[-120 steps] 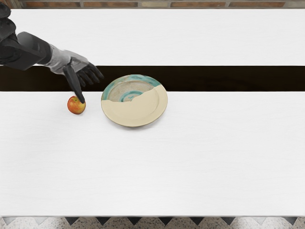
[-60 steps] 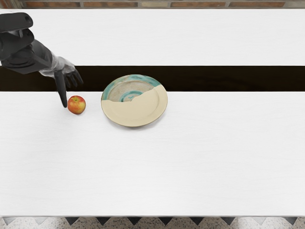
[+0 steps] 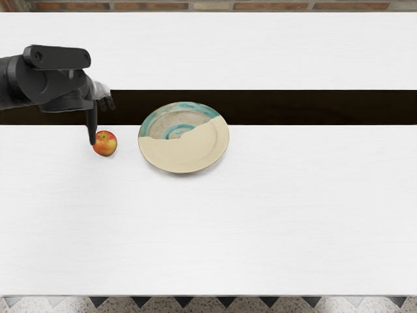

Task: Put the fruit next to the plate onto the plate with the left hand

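Note:
A small red and yellow apple [image 3: 105,143] sits on the white table [image 3: 215,222], just left of a round plate [image 3: 184,137] that is teal and beige inside. My left hand [image 3: 95,112] hangs above and slightly left of the apple. Its arm comes in from the left edge. One dark finger [image 3: 92,129] points straight down along the apple's left side, its tip touching or nearly touching the fruit. The other fingers are loosely curled near the wrist and hold nothing. The plate has nothing on it. No right arm shows.
A dark gap [image 3: 293,107] runs across the scene between the near table and a second white surface [image 3: 247,49] behind it. The plate's far rim reaches over this gap.
The left forearm has rolled over and swung down closer to the table. The downward finger shifted from the apple's top, out to its left, and now sits against its left side. The apple has not moved.

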`<state>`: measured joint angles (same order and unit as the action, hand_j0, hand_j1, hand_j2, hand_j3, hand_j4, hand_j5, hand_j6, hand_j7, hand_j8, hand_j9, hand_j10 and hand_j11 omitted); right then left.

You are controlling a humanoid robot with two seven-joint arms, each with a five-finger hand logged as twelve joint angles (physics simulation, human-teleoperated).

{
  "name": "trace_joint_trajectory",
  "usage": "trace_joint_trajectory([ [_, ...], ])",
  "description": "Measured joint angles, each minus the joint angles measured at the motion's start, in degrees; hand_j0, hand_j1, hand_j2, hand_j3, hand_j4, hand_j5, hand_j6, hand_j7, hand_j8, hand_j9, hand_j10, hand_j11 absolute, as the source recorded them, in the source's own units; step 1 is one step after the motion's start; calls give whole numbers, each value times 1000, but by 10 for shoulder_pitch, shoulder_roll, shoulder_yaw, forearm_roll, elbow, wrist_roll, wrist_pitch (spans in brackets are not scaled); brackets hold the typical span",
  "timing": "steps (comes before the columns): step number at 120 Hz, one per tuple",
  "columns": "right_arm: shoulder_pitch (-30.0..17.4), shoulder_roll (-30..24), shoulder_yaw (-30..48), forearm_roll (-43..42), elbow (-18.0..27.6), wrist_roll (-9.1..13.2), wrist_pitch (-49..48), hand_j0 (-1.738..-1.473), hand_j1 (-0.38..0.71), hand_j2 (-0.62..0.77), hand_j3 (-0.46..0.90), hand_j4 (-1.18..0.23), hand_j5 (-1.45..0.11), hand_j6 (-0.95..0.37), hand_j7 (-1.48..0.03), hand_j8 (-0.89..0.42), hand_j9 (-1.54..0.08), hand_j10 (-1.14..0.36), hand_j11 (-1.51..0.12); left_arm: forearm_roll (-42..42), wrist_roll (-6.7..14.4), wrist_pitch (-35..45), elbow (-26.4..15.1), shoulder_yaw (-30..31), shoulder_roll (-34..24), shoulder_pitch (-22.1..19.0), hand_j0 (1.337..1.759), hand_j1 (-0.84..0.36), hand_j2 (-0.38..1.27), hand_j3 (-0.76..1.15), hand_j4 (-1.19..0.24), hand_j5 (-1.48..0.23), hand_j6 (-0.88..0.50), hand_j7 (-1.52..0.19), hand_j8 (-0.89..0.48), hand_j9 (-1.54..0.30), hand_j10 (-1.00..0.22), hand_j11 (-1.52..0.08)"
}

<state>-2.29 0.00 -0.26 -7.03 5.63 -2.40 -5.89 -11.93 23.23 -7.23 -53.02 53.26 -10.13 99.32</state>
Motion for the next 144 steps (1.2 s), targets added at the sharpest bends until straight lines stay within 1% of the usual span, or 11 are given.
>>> trace_joint_trajectory([
  [31,0,0,0,0,0,0,0,-1658,-305,-7,0,-37,-47,-37,-47,-37,-47,-37,-47,1,13,3,-1,11,26,-4,1658,58,49,0,-244,-316,-245,-316,-244,-316,-244,-316],
  [44,0,0,0,0,0,0,0,-1658,-305,-7,0,-37,-47,-37,-47,-37,-47,-37,-47,1,15,4,4,12,38,-16,1658,58,49,0,-244,-316,-245,-316,-244,-316,-244,-316],
  [67,0,0,0,0,0,0,0,-1658,-305,-7,0,-37,-47,-37,-47,-37,-47,-37,-47,1,16,5,30,13,47,-37,1658,58,49,0,-244,-316,-245,-316,-244,-316,-244,-316],
  [81,0,0,0,0,0,0,0,-1658,-305,-7,0,-37,-47,-37,-47,-37,-47,-37,-47,2,16,5,39,12,47,-40,1658,58,49,0,-244,-316,-245,-316,-244,-316,-244,-316],
  [144,0,0,0,0,0,0,0,-1658,-305,-7,0,-37,-47,-37,-47,-37,-47,-37,-47,3,16,-3,38,11,47,-54,1658,58,49,0,-244,-316,-245,-316,-245,-316,-244,-316],
])
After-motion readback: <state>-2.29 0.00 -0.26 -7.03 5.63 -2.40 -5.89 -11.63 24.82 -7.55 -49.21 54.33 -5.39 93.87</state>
